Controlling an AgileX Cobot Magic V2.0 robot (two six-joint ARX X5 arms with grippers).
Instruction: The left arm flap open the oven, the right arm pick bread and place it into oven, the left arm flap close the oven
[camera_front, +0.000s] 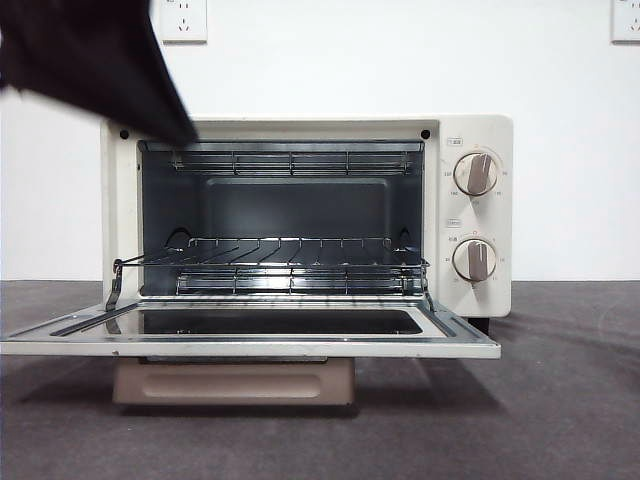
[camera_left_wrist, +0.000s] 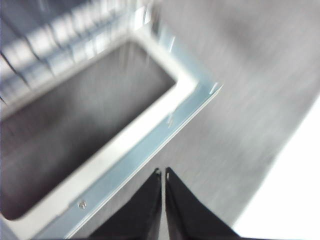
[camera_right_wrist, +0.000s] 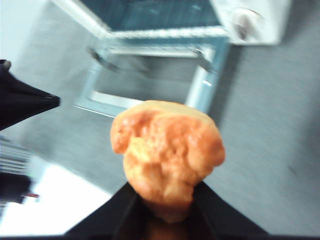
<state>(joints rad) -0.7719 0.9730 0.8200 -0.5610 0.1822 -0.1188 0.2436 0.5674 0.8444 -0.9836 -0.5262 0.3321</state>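
The left claw, jaws pressed together, hangs above the corner of the toaster oven's lowered door, which lies flat over the table. The right claw pinches the golden bread above the table, short of the open oven.

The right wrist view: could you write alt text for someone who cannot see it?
The right gripper holds a golden-brown bread between its two black jaws, above a grey table. Beyond it stands the cream-white oven with its door folded down open, and the black tip of the left gripper shows at one edge.
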